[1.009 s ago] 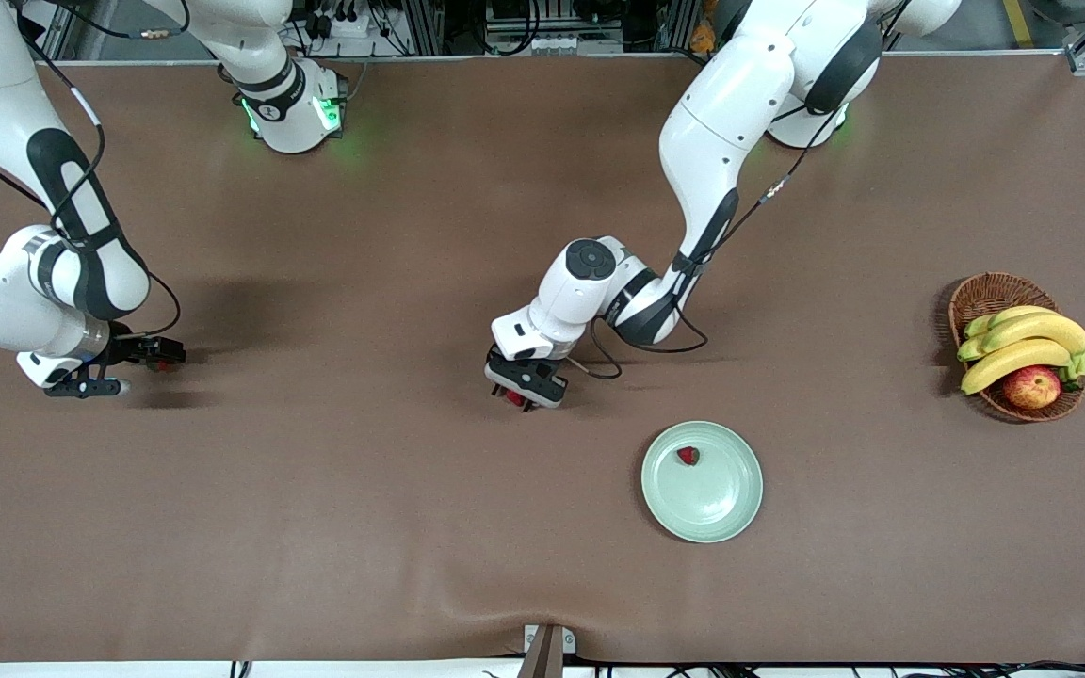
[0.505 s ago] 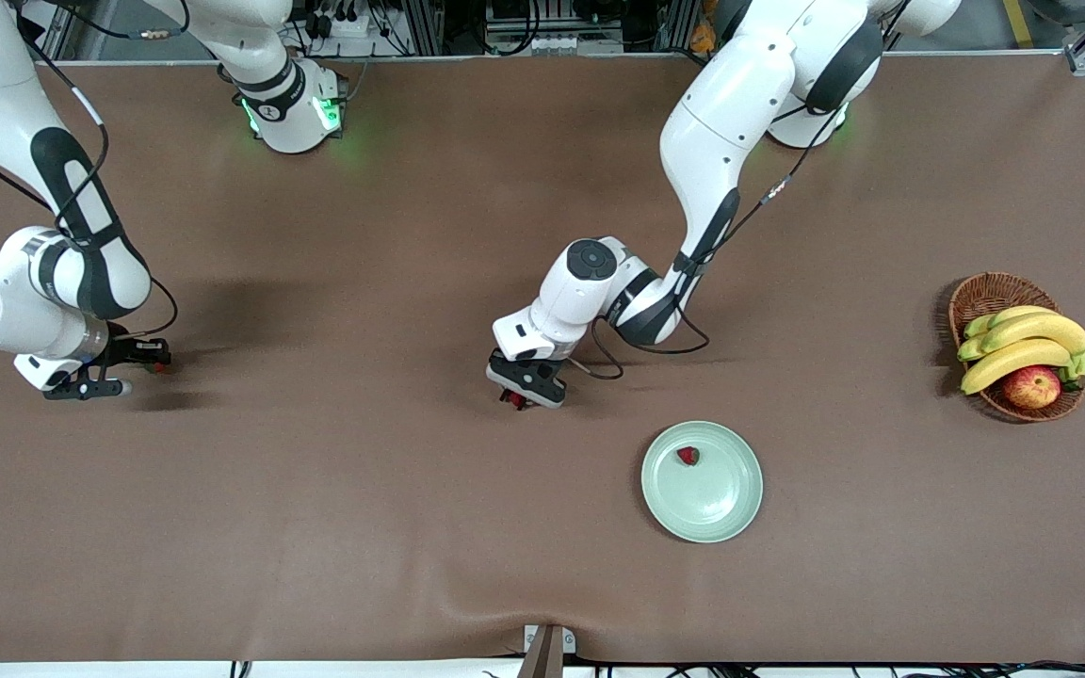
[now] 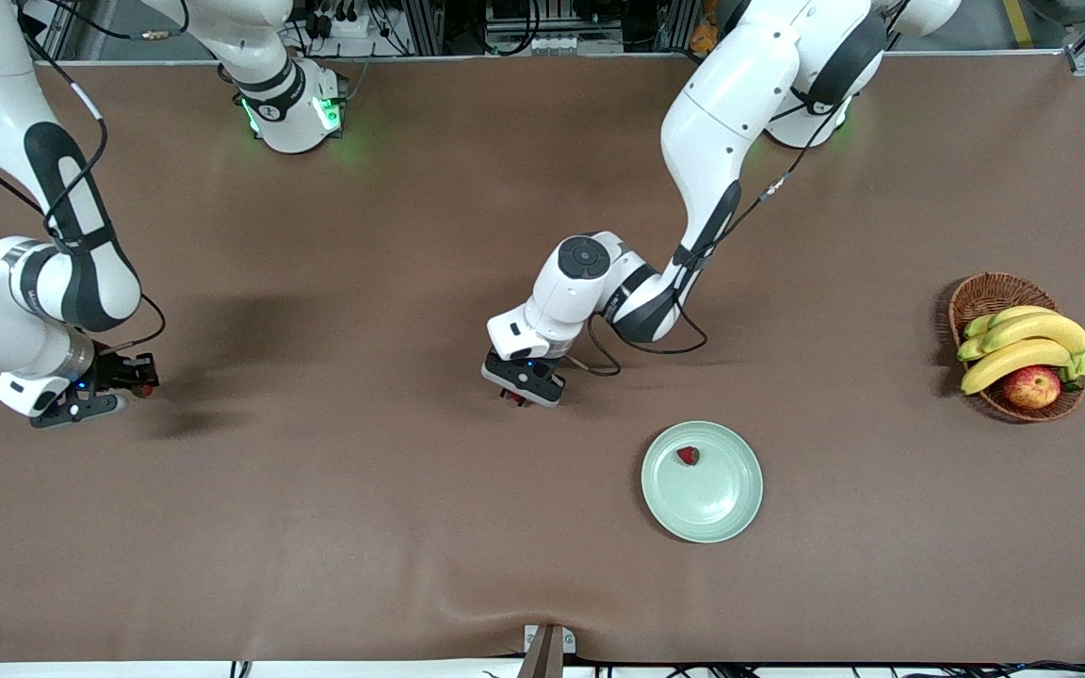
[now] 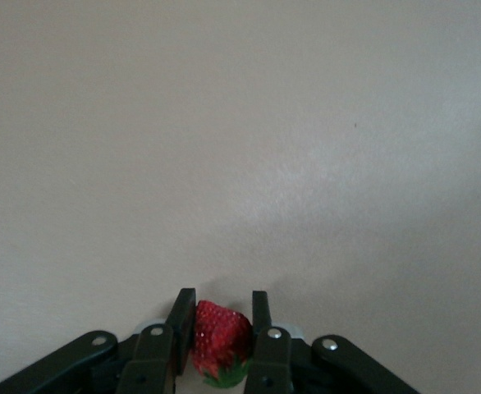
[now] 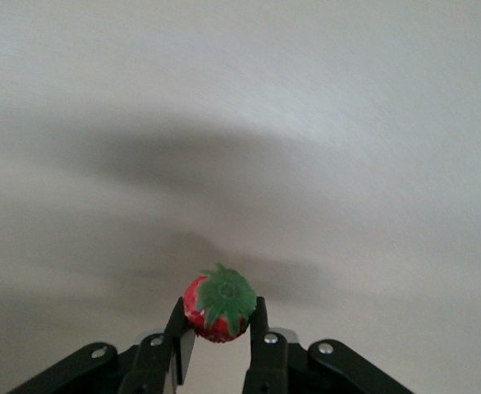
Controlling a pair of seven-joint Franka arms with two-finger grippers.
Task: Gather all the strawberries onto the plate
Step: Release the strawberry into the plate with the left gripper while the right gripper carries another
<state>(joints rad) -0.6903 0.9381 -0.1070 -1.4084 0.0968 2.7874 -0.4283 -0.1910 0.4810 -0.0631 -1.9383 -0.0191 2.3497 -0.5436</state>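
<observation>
The pale mint-green plate (image 3: 702, 482) lies on the table, nearer to the front camera than the left arm's hand. One strawberry (image 3: 688, 456) lies in it by its rim. My left gripper (image 3: 516, 397) is shut on a second strawberry (image 4: 221, 338), low over the table beside the plate, toward the right arm's end. My right gripper (image 3: 140, 387) is shut on a third strawberry (image 5: 218, 304), green cap up, over the table at the right arm's end. Both held berries show as small red spots in the front view.
A brown wicker basket (image 3: 983, 294) with bananas (image 3: 1023, 345) and a red-yellow apple (image 3: 1031, 386) stands at the left arm's end of the table. The brown table cover (image 3: 411, 527) is bare between the two grippers.
My right gripper has moved with its strawberry toward the table's end and lifted a little. My left gripper has shifted slightly, still holding its strawberry.
</observation>
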